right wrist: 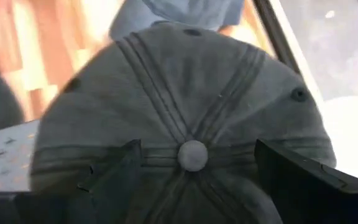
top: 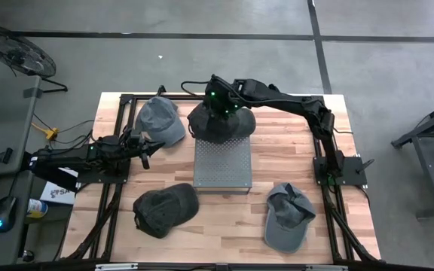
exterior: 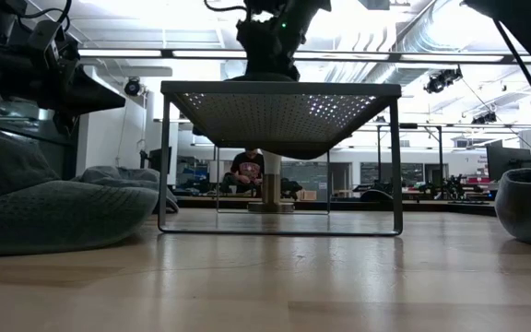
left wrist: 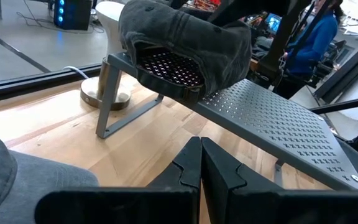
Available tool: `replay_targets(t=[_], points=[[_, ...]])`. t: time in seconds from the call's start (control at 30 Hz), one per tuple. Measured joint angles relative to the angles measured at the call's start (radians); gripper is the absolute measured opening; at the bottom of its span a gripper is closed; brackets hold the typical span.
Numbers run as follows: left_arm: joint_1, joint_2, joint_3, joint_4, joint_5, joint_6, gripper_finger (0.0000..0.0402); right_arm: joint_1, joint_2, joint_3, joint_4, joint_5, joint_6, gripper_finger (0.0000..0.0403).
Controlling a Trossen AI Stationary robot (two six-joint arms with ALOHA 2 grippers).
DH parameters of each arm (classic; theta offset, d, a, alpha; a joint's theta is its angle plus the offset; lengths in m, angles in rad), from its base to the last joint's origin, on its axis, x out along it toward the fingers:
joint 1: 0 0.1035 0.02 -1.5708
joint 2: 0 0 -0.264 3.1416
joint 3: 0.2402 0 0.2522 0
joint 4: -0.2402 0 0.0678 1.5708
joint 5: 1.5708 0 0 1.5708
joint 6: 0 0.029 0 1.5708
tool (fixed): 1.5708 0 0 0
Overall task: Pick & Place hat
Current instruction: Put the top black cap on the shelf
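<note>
A dark grey cap [top: 223, 124] sits on the far end of a perforated metal stand [top: 223, 169] at the table's middle, and its rim overhangs the stand's edge [left wrist: 166, 65]. My right gripper [top: 215, 104] hangs right over the cap, open. Its two fingers straddle the crown around the top button [right wrist: 192, 155]. My left gripper [top: 146, 153] waits shut at the table's left, pointing toward the stand [left wrist: 272, 118], beside a blue-grey cap [top: 160, 120]. My right gripper [right wrist: 197, 152] comes at the dark cap from above, pointing down. One finger [right wrist: 114, 177] stands on each side of the crown button. I cannot tell whether the fingers touch the cloth. The cap rests on the stand's far end.
Another dark cap [top: 164, 209] lies near the table's near-left. A blue-grey cap [top: 288, 218] lies near-right, and another blue-grey cap lies far-left next to my left gripper. The black frame rail [top: 119, 135] runs along the left side. Bare wood shows near the stand.
</note>
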Motion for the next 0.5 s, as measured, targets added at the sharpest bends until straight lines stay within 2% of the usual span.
replay_targets(t=[0.33,0.5], points=[[0.0,0.0,0.0,0.0,0.003,0.0,0.0001,0.0,0.024,0.001,-0.003,-0.023,0.007,0.0258],[0.0,0.0,0.0,0.0,0.003,0.0,0.0001,0.003,0.045,0.0,-0.021,-0.024,0.031,0.025]])
